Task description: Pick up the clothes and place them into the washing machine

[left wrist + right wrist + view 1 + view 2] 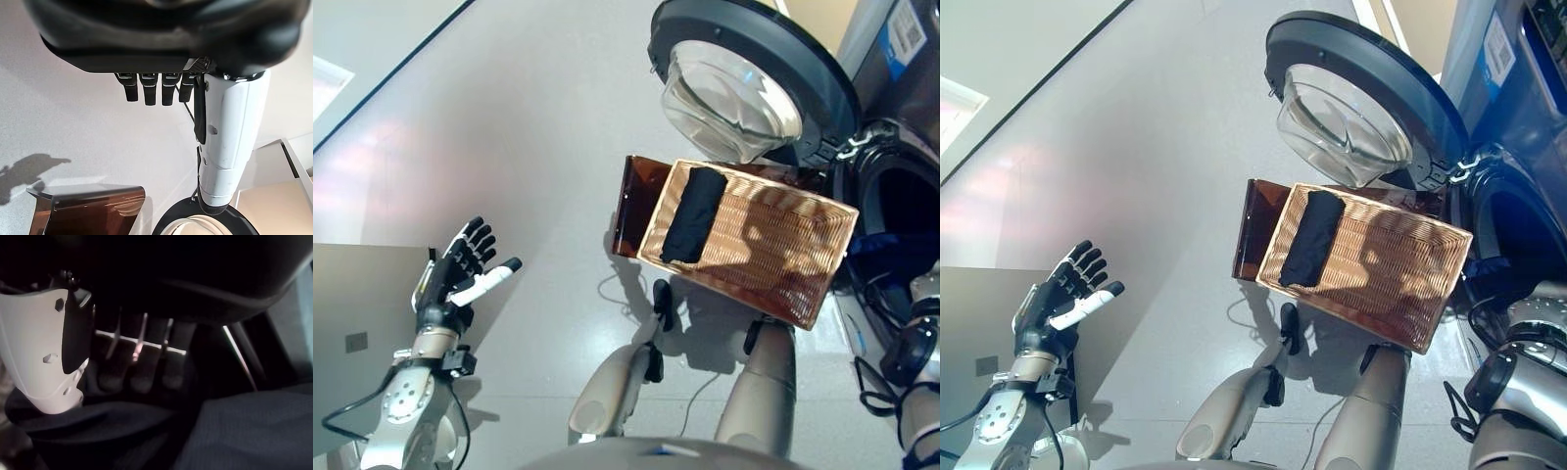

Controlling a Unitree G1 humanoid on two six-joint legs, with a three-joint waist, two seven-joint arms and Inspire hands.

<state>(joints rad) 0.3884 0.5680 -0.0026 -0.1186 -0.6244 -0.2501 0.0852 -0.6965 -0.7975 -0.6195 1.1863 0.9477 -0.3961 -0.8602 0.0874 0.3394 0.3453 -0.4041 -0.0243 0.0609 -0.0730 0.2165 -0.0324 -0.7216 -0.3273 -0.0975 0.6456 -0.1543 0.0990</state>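
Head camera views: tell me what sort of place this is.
Probably a laundry area. A front-loading washing machine stands with its round glass door swung open, and beside it a wicker basket holds a dark folded garment, on a smooth grey floor.

Bright, even light fills both head views, and the pale floor (529, 147) throws it back in soft pinkish sheen just beyond the raised left hand (460, 269). Hard highlights glare on the glass bowl of the washing machine door (734, 98). Blotchy shadows fall across the wicker basket (773, 245), and darker ones pool on the floor beneath it. Straight lines bow toward the edges of these views. The left wrist view is well lit, its white thumb cover crisp, with a soft shadow on the floor past the fingers. The right wrist view is very dim and murky: around the right hand (142, 367) only the pale thumb cover and thin glints on the fingers catch light, and dark blue cloth (244, 431) beside it shows faint weave.
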